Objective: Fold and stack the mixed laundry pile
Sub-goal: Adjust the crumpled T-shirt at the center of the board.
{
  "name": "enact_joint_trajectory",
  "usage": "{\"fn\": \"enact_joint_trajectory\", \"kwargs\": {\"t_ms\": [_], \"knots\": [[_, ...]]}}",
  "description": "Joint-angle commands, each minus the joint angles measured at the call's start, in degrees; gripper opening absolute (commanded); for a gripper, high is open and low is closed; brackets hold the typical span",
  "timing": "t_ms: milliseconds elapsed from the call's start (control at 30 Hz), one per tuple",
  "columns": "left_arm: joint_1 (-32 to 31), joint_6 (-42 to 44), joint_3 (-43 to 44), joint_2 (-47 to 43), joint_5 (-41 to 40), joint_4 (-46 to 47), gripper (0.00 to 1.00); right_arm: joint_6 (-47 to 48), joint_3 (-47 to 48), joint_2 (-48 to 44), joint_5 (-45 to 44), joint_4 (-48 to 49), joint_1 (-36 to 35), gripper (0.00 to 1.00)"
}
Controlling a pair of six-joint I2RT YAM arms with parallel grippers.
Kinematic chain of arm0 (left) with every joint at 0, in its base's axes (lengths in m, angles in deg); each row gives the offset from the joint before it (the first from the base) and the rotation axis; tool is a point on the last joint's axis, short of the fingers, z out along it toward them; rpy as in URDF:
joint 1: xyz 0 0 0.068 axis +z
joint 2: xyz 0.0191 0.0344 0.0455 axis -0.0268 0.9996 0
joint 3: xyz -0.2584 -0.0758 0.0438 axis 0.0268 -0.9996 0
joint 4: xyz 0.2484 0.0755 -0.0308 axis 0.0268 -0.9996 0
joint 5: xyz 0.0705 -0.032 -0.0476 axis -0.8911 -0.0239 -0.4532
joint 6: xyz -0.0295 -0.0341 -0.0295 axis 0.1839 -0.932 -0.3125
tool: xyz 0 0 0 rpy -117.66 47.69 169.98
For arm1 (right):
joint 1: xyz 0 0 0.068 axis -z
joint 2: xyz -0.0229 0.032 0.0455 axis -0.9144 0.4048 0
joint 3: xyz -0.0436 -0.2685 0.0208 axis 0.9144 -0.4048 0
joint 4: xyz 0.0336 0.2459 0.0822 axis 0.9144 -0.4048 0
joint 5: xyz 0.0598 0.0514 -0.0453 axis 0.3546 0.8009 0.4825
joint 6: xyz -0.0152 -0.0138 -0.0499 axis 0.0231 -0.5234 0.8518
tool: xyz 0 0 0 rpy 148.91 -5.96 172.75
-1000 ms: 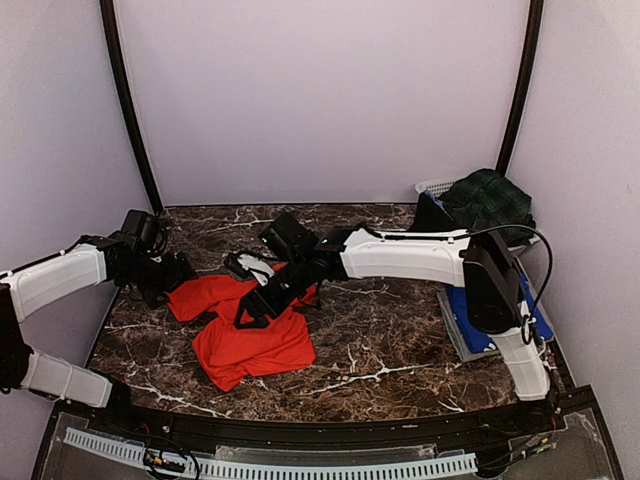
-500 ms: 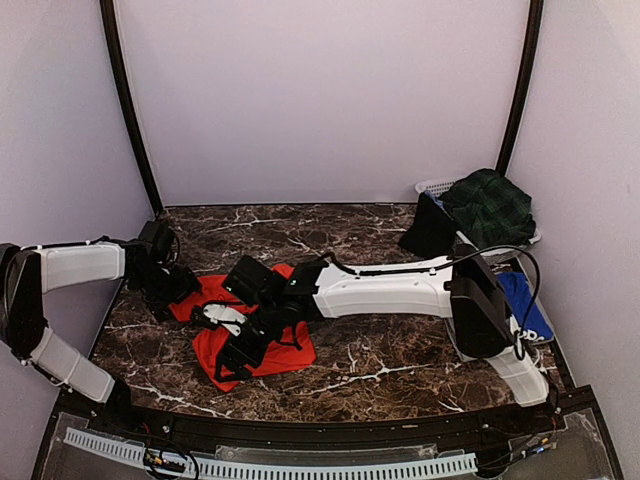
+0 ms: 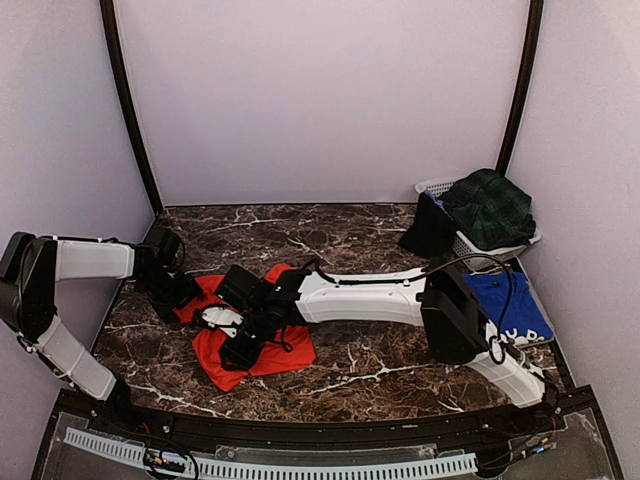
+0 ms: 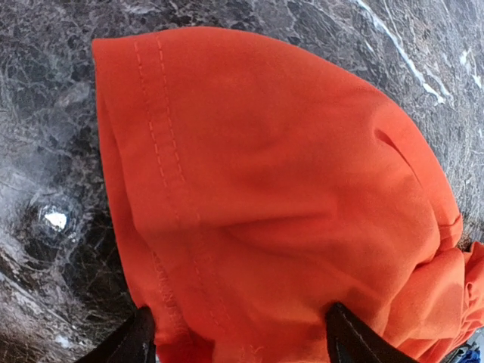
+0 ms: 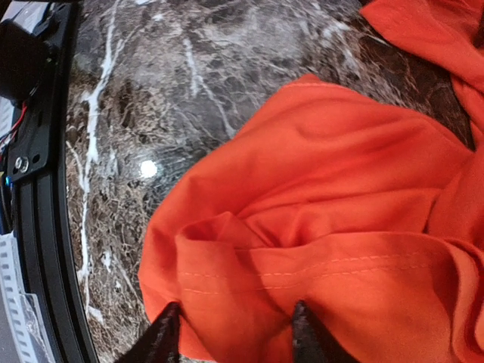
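The red-orange T-shirt (image 3: pixel 290 350) lies crumpled at the table's left front. My left gripper (image 3: pixel 185 295) is at its left edge; in the left wrist view the fingers stand wide apart (image 4: pixel 238 340) with the shirt's stitched hem (image 4: pixel 265 189) bunched between them. My right gripper (image 3: pixel 235 350) reaches across to the shirt's front-left part; its fingers are apart (image 5: pixel 234 333) astride a folded hem of the shirt (image 5: pixel 340 189). The green tartan skirt (image 3: pixel 490 205) and a black garment (image 3: pixel 430 228) drape on the basket. The royal blue T-shirt (image 3: pixel 510 300) lies at right. The light blue shirt is hidden.
A white slotted basket (image 3: pixel 435 187) stands at the back right corner. The right arm's long white link (image 3: pixel 360 295) stretches across the middle of the dark marble table (image 3: pixel 380 350). The black front rail shows in the right wrist view (image 5: pixel 38 227).
My right gripper moved from the shirt's middle to its front-left part and lowered onto the cloth. My left gripper shifted slightly right onto the shirt's left edge. The blue T-shirt is now more exposed.
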Motion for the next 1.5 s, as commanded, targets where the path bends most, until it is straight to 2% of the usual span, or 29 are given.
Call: {"fn": "enact_joint_trajectory", "kwargs": {"t_ms": [0, 33, 167, 233, 267, 300, 400, 567, 633, 900, 1067, 1267, 1333, 1367, 1400, 1433, 1467], "knots": [[0.30, 0.06, -0.20, 0.95, 0.25, 1.19, 0.69, 0.29, 1.41, -0.69, -4.97, -0.59, -0.26, 0.36], [0.30, 0.09, 0.03, 1.29, 0.21, 1.23, 0.67, 0.16, 1.25, -1.21, -5.06, -0.43, -0.26, 0.31], [0.30, 0.58, 0.80, 1.68, 0.19, 1.67, 0.47, 0.01, -0.22, -3.93, -5.89, 0.93, -0.26, 0.11], [0.30, 1.28, 1.42, 1.72, 0.38, 1.77, 0.25, 0.04, -0.62, -4.85, -7.33, 0.96, -0.06, 0.00], [0.30, 1.49, 2.02, 1.64, 0.47, 1.74, 0.19, 0.15, -0.60, -5.44, -7.80, 0.56, 0.04, 0.00], [0.37, 2.03, 2.41, 1.50, 0.55, 1.56, 0.08, 0.17, -0.74, -6.27, -8.12, 0.24, 0.26, 0.00], [0.39, 3.39, 5.02, 0.46, 0.46, 1.52, 0.00, -0.40, -3.30, -10.52, -9.32, 0.95, 1.18, 0.00], [0.39, 7.81, 11.65, -0.22, -0.68, 2.19, 0.00, -5.14, -15.16, -22.52, -7.24, 7.98, 6.84, 0.00], [0.39, 9.90, 17.01, 0.72, -0.91, 2.11, 0.00, -7.40, -21.55, -27.84, -6.50, 11.33, 9.95, 0.00], [0.42, 18.96, 32.02, 9.54, -0.74, 3.96, 0.00, -17.32, -51.08, -47.49, -7.07, 20.93, 25.03, 0.00], [0.65, 23.33, 40.25, 16.53, 0.63, 6.11, 0.00, -21.03, -63.86, -52.10, -6.47, 24.94, 30.94, 0.00], [0.70, 27.43, 56.54, 26.73, 2.38, 5.78, 0.01, -23.85, -69.53, -50.89, -5.27, 27.70, 31.30, 0.00], [0.72, 28.93, 63.40, 31.43, 1.53, 0.73, 0.18, -24.41, -69.91, -50.23, -5.10, 28.31, 31.30, 0.00], [0.74, 29.17, 65.40, 32.31, 1.83, -3.72, 0.30, -24.55, -69.88, -49.99, -4.96, 28.51, 31.30, 0.00], [0.74, 28.97, 67.30, 32.79, 2.07, -6.10, 0.38, -24.62, -69.85, -49.73, -4.96, 28.57, 31.30, 0.00], [0.70, 28.61, 67.04, 32.25, 2.80, -9.14, 0.51, -24.71, -69.77, -49.38, -5.25, 28.64, 31.34, 0.00], [0.68, 27.60, 63.09, 29.50, 3.30, -9.47, 0.56, -24.77, -69.76, -49.23, -5.27, 28.58, 31.30, 0.00]]}}
